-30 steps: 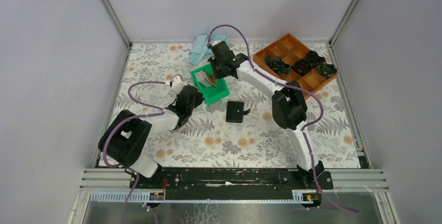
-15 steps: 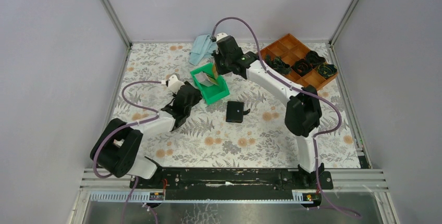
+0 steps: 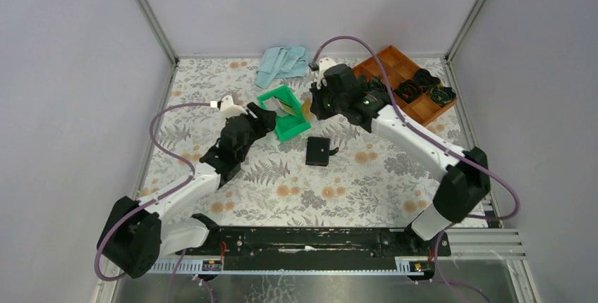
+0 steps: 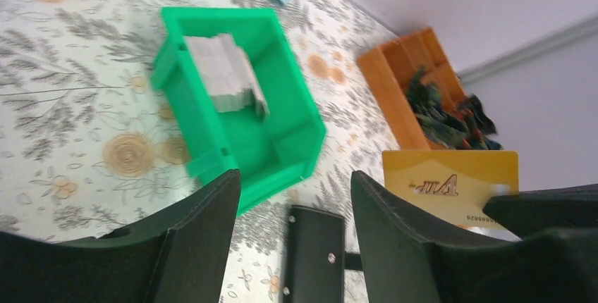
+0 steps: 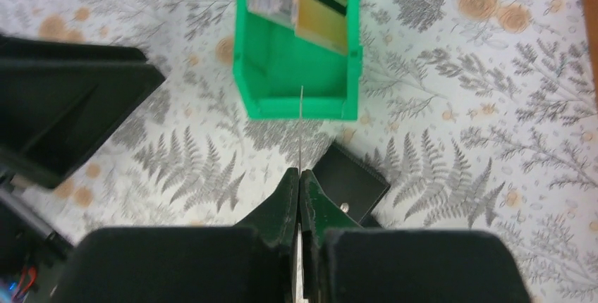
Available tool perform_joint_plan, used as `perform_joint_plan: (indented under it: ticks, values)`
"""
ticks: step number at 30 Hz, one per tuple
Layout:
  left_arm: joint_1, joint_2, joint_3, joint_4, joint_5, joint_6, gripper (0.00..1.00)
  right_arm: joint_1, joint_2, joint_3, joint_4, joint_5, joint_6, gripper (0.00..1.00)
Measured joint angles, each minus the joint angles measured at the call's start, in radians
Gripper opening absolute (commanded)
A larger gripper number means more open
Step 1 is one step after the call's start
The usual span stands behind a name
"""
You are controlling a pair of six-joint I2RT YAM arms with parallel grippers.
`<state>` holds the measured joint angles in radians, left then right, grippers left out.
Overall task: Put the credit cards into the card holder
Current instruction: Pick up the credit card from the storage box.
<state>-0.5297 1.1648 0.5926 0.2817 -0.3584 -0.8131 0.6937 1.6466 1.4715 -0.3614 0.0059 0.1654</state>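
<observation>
From above: right gripper (image 3: 309,108) clamped on a gold card (image 3: 305,113), hanging just beside the right wall of the green bin (image 3: 290,128), which sits toward the far middle of the table (image 3: 367,183). Card holder (image 3: 319,151) flat and folded shut at mid-table, just off the bin's near corner, on the near-edge side of the held card, long axis running roughly from near edge to far edge. Left gripper (image 3: 262,116) at the bin's left wall, farther from the holder than the right one.

From the left wrist: jaws parted wide, nothing between them. Remaining credit cards (image 4: 224,74) stacked on edge in the far half of the bin. Gold card up at the right, pinched at its lower corner by black fingers (image 4: 543,208). Holder's end visible low between the fingers.

From the right wrist: jaws pressed together on the card, seen edge-on as a thin line pointing at the bin's near wall. Holder just right of the fingertips and closed, so probably to be opened before any card goes in.
</observation>
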Motion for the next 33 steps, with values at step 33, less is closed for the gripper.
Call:
perform_joint_plan:
  ticks: [33]
  values:
    - [-0.023,-0.176,-0.093,0.197,1.03,0.217,0.54,-0.012,-0.531,-0.488,-0.059,-0.598,0.151,0.0]
